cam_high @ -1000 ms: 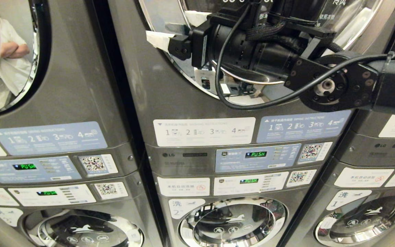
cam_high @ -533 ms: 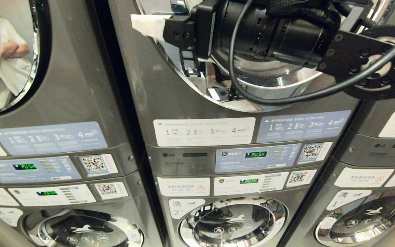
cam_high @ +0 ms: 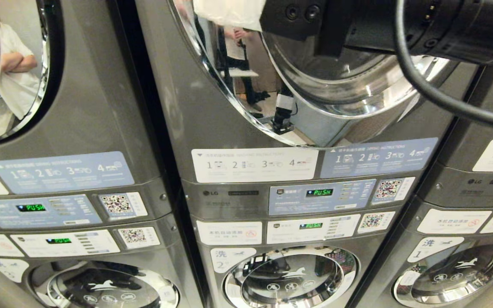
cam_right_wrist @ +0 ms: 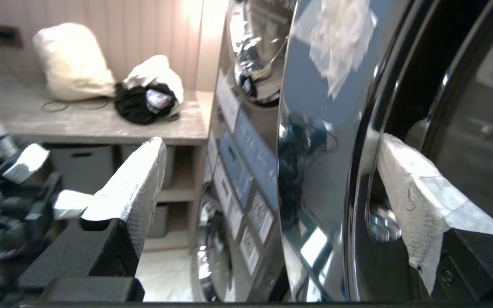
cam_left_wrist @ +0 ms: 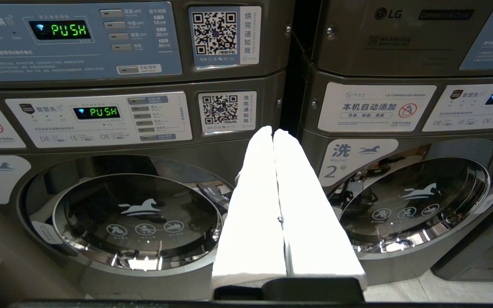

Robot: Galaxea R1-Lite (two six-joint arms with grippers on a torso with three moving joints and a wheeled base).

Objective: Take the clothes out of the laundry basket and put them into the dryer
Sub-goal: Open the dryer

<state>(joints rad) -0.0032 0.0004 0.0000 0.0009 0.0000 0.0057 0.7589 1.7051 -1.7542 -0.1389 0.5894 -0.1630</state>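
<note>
The dryer door (cam_high: 315, 85), a chrome-ringed glass port, fills the top of the middle machine in the head view. My right arm (cam_high: 422, 21) reaches across it at the top edge, with one white-padded finger (cam_high: 229, 13) showing. In the right wrist view my right gripper (cam_right_wrist: 272, 175) is open, and the door's chrome rim (cam_right_wrist: 315, 171) stands between its two padded fingers. My left gripper (cam_left_wrist: 273, 131) is shut and empty, parked low and pointing at the gap between two washers. Dark clothes lie on the counter; the laundry basket is out of view.
Three stacked grey machines stand side by side, with control panels (cam_high: 321, 194) reading PUSH and washer doors (cam_high: 289, 276) below. A person is mirrored in the left dryer door (cam_high: 13, 64). Left of the machines, a counter (cam_right_wrist: 101, 124) holds a white bag and dark cloth.
My right arm has risen and come closer in the head view, so its gripper is now mostly past the top edge. The reflections in the dryer door have changed. The left arm is still.
</note>
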